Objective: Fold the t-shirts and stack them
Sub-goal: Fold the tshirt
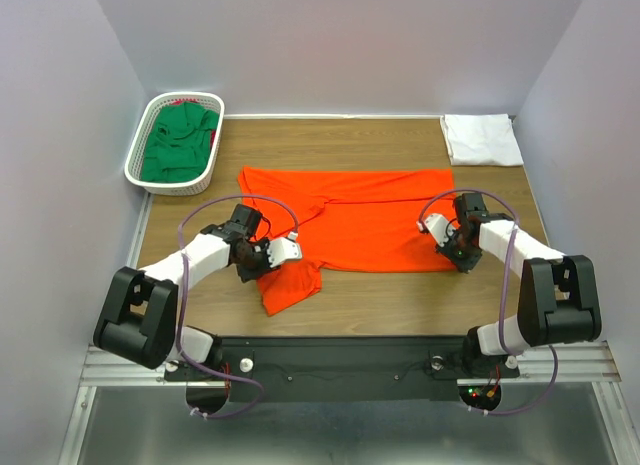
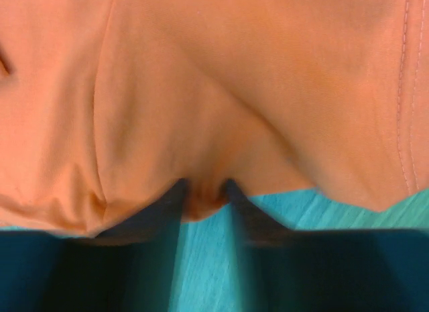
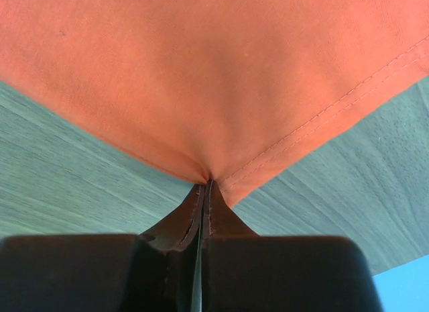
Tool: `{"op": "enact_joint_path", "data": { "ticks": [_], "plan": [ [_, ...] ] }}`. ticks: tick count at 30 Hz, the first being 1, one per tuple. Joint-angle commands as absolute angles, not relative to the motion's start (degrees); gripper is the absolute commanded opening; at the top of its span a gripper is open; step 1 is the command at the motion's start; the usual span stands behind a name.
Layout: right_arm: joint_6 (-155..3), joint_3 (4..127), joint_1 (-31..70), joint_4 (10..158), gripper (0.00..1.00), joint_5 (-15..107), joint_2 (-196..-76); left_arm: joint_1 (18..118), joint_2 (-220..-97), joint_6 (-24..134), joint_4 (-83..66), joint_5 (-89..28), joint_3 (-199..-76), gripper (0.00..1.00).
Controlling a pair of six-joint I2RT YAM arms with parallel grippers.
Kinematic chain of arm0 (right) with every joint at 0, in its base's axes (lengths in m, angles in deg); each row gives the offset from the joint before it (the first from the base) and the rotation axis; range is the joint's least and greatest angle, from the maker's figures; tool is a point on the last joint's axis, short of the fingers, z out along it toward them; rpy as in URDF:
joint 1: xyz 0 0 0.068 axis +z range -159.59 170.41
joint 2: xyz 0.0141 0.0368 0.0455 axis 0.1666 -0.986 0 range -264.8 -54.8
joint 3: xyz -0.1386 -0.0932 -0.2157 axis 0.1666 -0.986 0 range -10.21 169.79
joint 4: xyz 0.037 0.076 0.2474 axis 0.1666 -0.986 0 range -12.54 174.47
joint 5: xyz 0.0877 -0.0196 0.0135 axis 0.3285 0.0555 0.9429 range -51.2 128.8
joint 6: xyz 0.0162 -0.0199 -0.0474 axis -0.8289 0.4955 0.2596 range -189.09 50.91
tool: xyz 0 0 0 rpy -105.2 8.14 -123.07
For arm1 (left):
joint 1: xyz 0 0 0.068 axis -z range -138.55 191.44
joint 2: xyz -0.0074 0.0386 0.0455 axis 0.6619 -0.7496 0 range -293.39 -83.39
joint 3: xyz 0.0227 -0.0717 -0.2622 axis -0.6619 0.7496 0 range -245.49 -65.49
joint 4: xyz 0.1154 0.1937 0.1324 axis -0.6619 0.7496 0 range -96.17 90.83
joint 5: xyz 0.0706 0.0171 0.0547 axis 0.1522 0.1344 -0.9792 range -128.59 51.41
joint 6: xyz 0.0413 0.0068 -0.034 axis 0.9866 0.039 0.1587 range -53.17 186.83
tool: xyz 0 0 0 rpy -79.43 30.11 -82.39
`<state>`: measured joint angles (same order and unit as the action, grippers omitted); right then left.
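The orange-red t-shirt (image 1: 350, 220) lies spread across the middle of the table, with a sleeve hanging toward the near edge. My left gripper (image 1: 258, 265) is at its left side. In the left wrist view the jaws (image 2: 204, 191) stand apart, and a small fold of the orange cloth (image 2: 201, 90) bulges between the tips. My right gripper (image 1: 458, 257) is at the shirt's near right corner. In the right wrist view it (image 3: 206, 183) is shut on the hemmed edge of the orange cloth (image 3: 214, 70). A white t-shirt (image 1: 482, 139) lies folded at the back right. A dark green t-shirt (image 1: 180, 143) is crumpled in the basket.
The white mesh basket (image 1: 135, 170) stands at the back left corner of the wooden table (image 1: 400, 295). Grey walls close in the left, right and back sides. The arm bases sit on the black rail along the near edge.
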<state>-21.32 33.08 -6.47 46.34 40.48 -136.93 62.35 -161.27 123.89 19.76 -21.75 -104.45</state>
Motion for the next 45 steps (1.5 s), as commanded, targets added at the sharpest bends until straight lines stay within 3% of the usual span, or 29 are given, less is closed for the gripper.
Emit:
{"op": "enact_joint_path", "data": {
  "ticks": [1,4,10,21,45],
  "plan": [
    [-21.5,33.1,-6.1,47.9,0.00,39.9,-136.3,62.5,-162.9,124.8,20.3,-25.0,-102.0,0.26],
    [-22.1,33.9,-6.2,45.6,0.01,39.1,-133.1,62.5,-160.7,124.2,25.7,-23.7,-104.6,0.00],
    [-20.9,37.8,-6.9,40.5,0.00,39.1,-127.8,62.5,-156.0,122.9,34.2,-20.7,-113.1,0.00],
    [-19.1,50.2,-9.1,39.2,0.01,40.5,-138.0,58.3,-161.5,124.4,36.2,-17.5,-124.5,0.00],
    [-17.8,77.4,-12.2,38.5,0.01,42.5,-165.2,49.8,-190.3,122.6,33.8,-9.3,-154.0,0.00]
  ]
}}
